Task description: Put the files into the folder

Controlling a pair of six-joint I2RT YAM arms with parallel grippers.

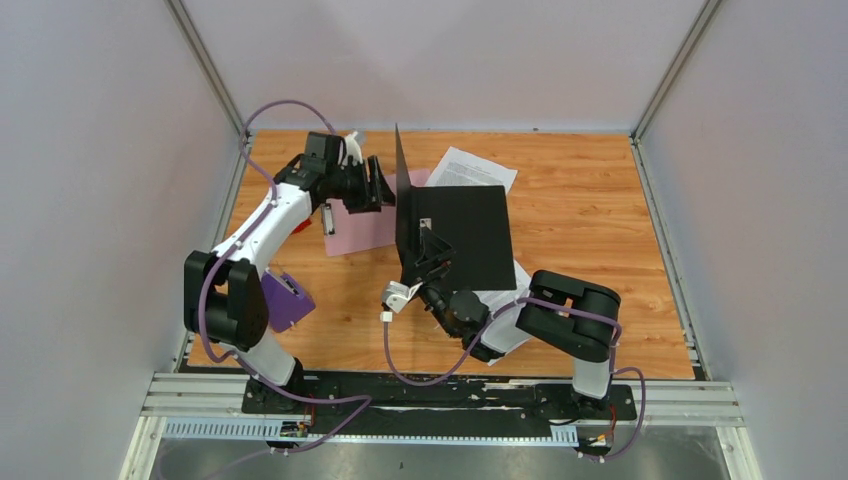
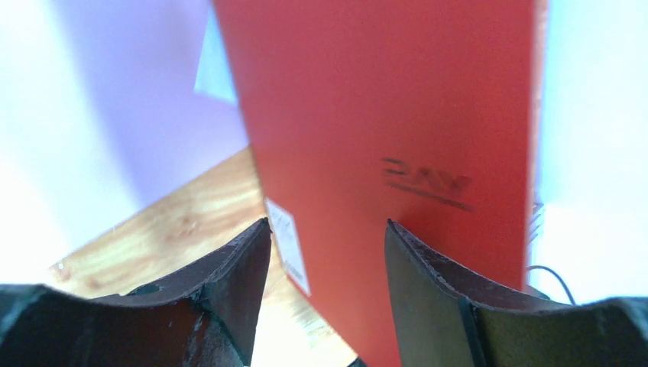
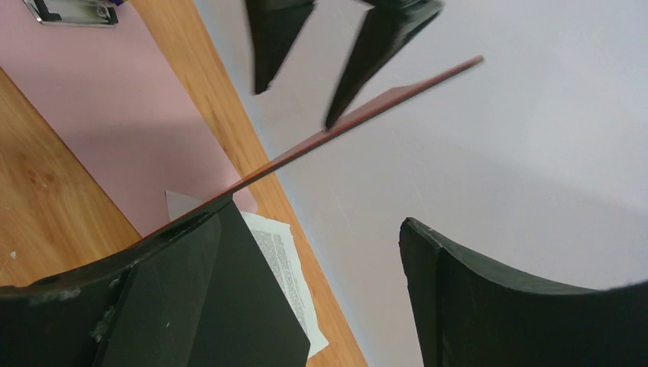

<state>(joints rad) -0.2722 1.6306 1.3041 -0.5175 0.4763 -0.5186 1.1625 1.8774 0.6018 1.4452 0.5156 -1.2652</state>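
Note:
The folder (image 1: 460,235), black inside and red outside, lies open mid-table. One cover lies flat; the other cover (image 1: 398,190) stands upright on its left. My left gripper (image 1: 385,185) is open, its fingertips (image 2: 248,245) against the red outer face (image 2: 382,138) of the upright cover. My right gripper (image 1: 430,258) is open over the flat cover's near left corner, and the black inner face (image 3: 229,306) lies along its left finger. One printed sheet (image 1: 478,168) sticks out behind the folder and shows again as a sheet (image 3: 286,267) in the right wrist view. A second sheet (image 1: 512,292) lies under the folder's near edge.
A pink board (image 1: 358,225) with a metal clip (image 3: 72,11) lies left of the folder, partly under it. A purple object (image 1: 288,300) sits by the left arm's elbow. Grey walls enclose the wooden table (image 1: 590,220) on three sides.

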